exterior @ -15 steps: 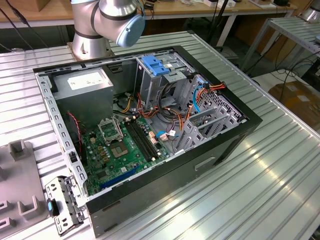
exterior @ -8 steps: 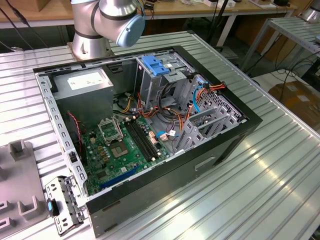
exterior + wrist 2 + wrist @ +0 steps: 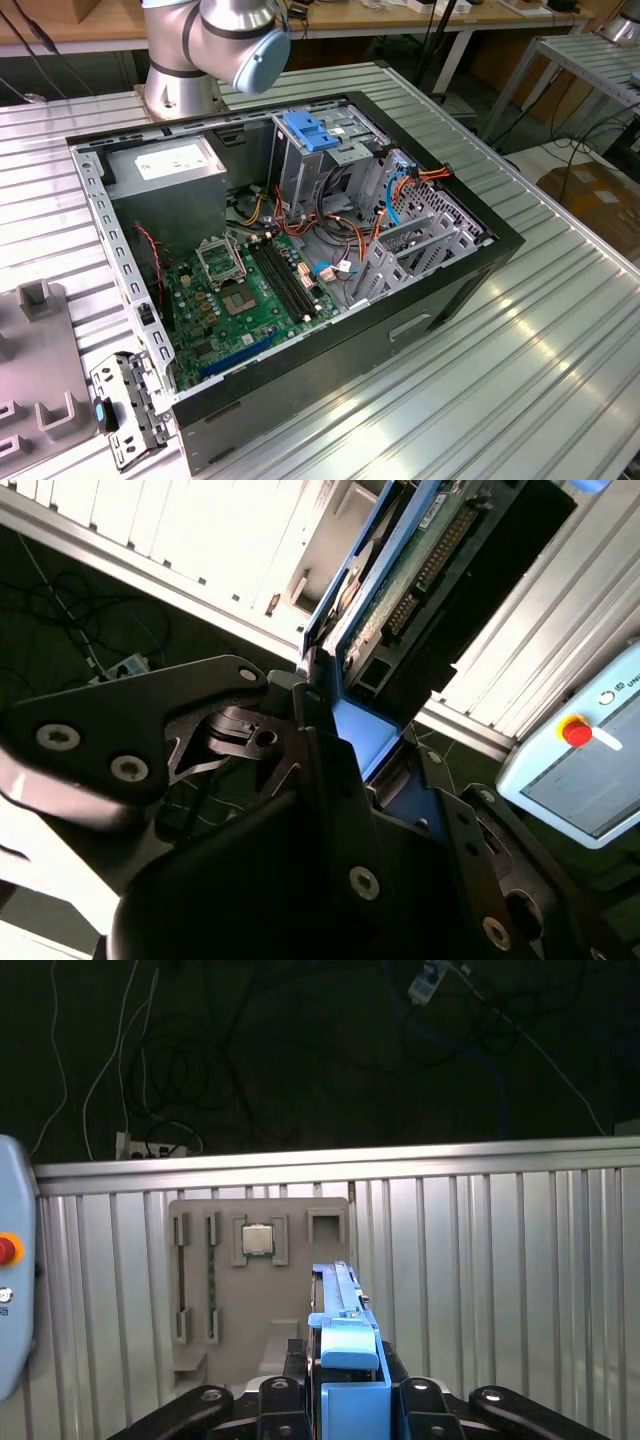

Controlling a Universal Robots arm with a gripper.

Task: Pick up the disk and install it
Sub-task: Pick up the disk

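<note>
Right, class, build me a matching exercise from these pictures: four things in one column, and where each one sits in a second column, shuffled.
Things
1. disk
2. processor chip
3. motherboard
4. blue latch

Places
A. on top of the metal drive cage
B. in a pocket of the grey parts tray
C. clamped in the gripper
D. on the floor of the open computer case

Pairs: 1-C, 2-B, 3-D, 4-A.
</note>
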